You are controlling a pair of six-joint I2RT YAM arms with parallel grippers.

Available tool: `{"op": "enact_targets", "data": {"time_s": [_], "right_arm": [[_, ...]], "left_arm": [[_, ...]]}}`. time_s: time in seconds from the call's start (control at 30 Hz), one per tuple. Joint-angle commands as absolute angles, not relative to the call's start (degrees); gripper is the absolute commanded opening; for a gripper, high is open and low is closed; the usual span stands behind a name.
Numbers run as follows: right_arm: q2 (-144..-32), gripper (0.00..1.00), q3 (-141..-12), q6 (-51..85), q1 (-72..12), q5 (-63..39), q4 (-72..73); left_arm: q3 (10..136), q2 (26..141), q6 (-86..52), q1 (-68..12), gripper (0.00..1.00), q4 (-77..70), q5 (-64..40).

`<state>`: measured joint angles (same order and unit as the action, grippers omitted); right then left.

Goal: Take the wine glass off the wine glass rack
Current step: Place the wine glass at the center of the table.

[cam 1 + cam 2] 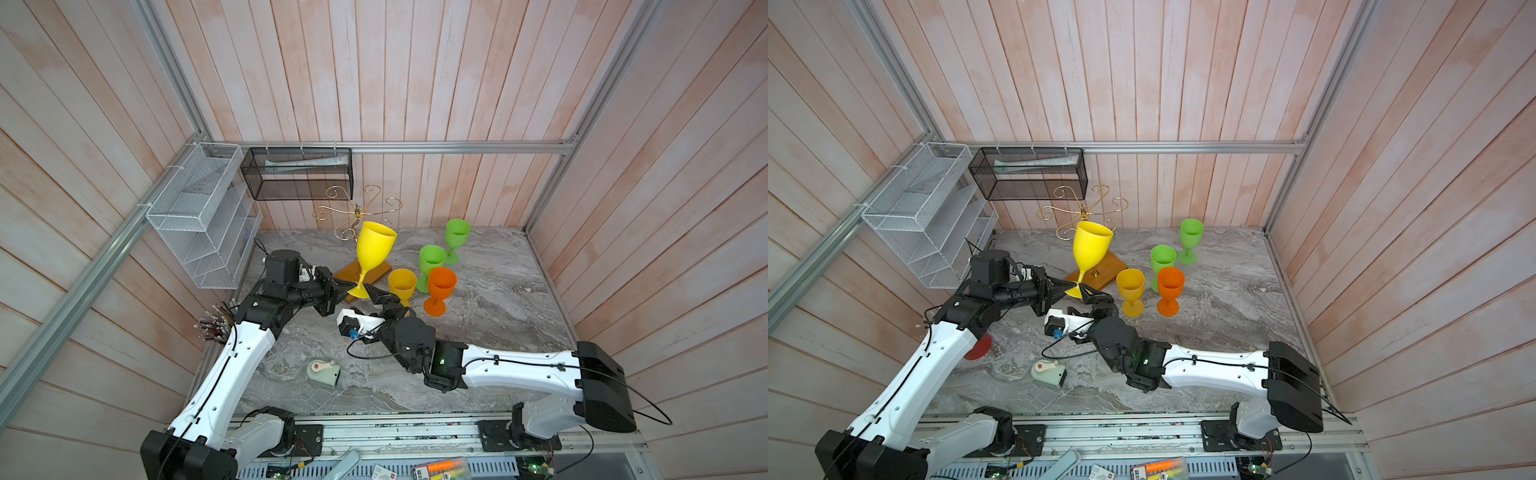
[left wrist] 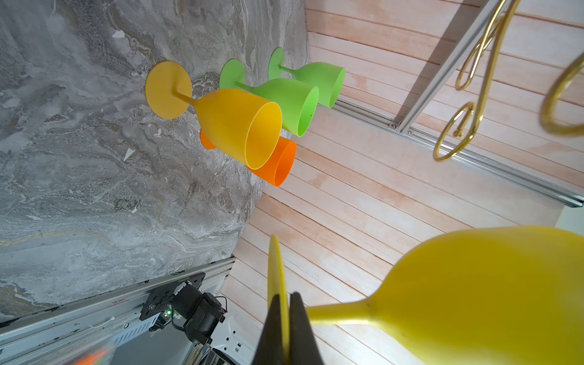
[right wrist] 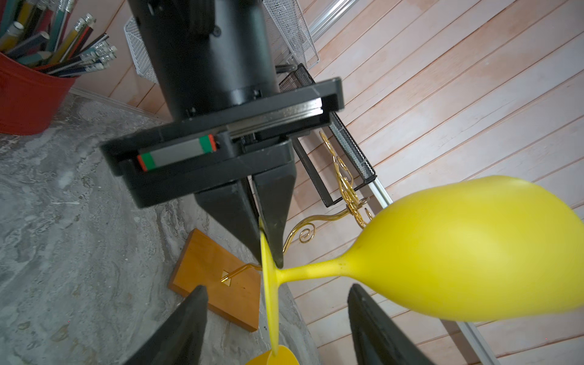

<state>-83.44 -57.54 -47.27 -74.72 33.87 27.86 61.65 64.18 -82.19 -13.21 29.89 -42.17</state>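
Down at the near edge sits a clear box [image 1: 440, 467] with orange and yellow sticks in it. Farther in, the left fingers [image 2: 273, 328] are clenched on the flat round foot of the yellow wine glass [image 1: 374, 247]. They hold it up in the air, cup end up and leaning a bit. It is off the gold wine glass rack [image 1: 356, 212], just in front of its curly arms. The right fingers [image 3: 183, 328] are spread wide, one on each side of the foot, and grip nothing.

Four more glasses stand on the grey counter [image 1: 498, 311] beside the rack: a yellow-orange glass [image 1: 402, 284], a near green glass [image 1: 432, 259], a far green glass [image 1: 457, 235] and an orange glass [image 1: 441, 286].

On the back wall hangs a black mesh basket [image 1: 297, 189] with a pale flat thing [image 1: 305, 162] lying in it. A white wire shelf [image 1: 199, 216] hangs on the side wall. A red cup [image 3: 28, 94] full of pencils [image 3: 63, 41] stands by the left arm.
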Motion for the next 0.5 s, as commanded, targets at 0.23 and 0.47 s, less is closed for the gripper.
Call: {"op": "enact_targets", "data": {"time_s": [0.23, 0.47], "right_arm": [[-75.2, 0.74, -57.8, -35.4, -73.7, 30.4, 18.4], [-70.0, 0.66, -62.7, -23.1, -69.0, 24.8, 9.3]], "left_arm": [[57.3, 63.9, -74.3, -11.5, 0.0, 25.8, -42.4], [52.2, 61.5, -69.2, -9.2, 0.0, 18.8, -44.6]]}}
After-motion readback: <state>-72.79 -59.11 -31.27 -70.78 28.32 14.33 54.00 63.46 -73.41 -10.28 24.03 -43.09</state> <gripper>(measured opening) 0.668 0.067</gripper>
